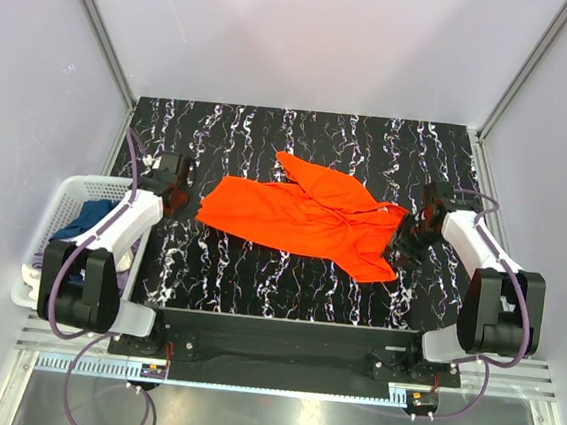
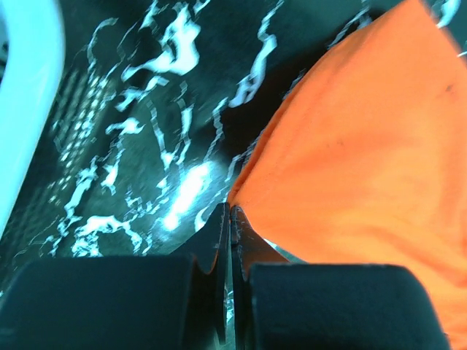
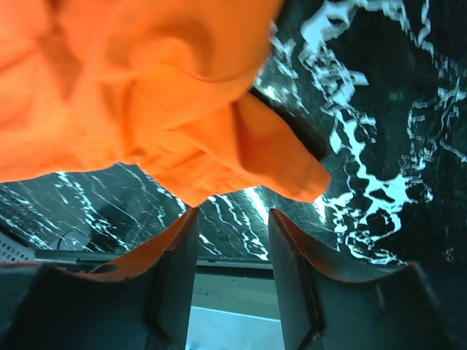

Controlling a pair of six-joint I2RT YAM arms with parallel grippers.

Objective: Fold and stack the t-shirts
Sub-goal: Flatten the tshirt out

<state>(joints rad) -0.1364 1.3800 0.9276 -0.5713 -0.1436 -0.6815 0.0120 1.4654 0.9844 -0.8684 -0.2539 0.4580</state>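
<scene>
An orange t-shirt (image 1: 303,214) lies spread and rumpled on the black marbled table (image 1: 271,131). My left gripper (image 1: 177,198) is at the shirt's left edge. In the left wrist view its jaws (image 2: 230,213) are shut, tips right at a corner of the orange cloth (image 2: 365,146); I see no cloth between them. My right gripper (image 1: 412,233) is at the shirt's right edge. In the right wrist view it (image 3: 233,219) is open and empty, with a bunched fold of the shirt (image 3: 160,95) just beyond the fingertips.
A white plastic basket (image 1: 64,201) stands at the left table edge beside the left arm, holding a dark blue garment (image 1: 87,222) and some white cloth. Pale enclosure walls stand on the left, right and far sides. The table's front edge runs past both arm bases.
</scene>
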